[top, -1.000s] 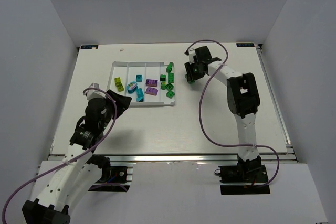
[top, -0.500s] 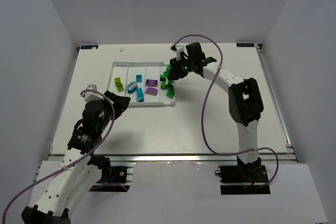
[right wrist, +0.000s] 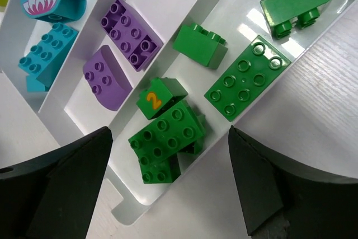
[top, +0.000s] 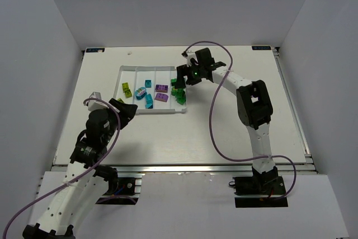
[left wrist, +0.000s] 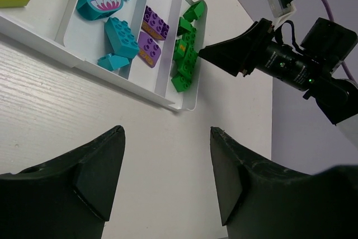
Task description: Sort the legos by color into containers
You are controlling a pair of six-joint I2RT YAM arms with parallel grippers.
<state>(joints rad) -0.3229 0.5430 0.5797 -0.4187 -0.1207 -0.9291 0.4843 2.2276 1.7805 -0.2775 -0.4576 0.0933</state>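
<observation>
The white tray (top: pixel 162 111) holds the legos in its four long containers: yellow-green (top: pixel 126 89), teal (top: pixel 141 90), purple (top: pixel 161 88) and green (top: pixel 180 98). My right gripper (top: pixel 180 76) hangs open over the green container at the tray's right side. In the right wrist view its fingers (right wrist: pixel 168 166) straddle a pile of green bricks (right wrist: pixel 168 132), with nothing between them. My left gripper (top: pixel 126 107) stands open over bare table in front of the tray, fingers apart (left wrist: pixel 166 166) and empty.
The left wrist view shows the tray's near right corner (left wrist: pixel 182 104), the green bricks (left wrist: pixel 184 54), purple bricks (left wrist: pixel 150 46), and the right gripper (left wrist: pixel 224 54) beside them. The enclosure's white walls stand on three sides of the table.
The right gripper has swung left from beside the tray to over the green container, and its jaws have opened wide. The left arm has drawn back slightly toward the near left.
</observation>
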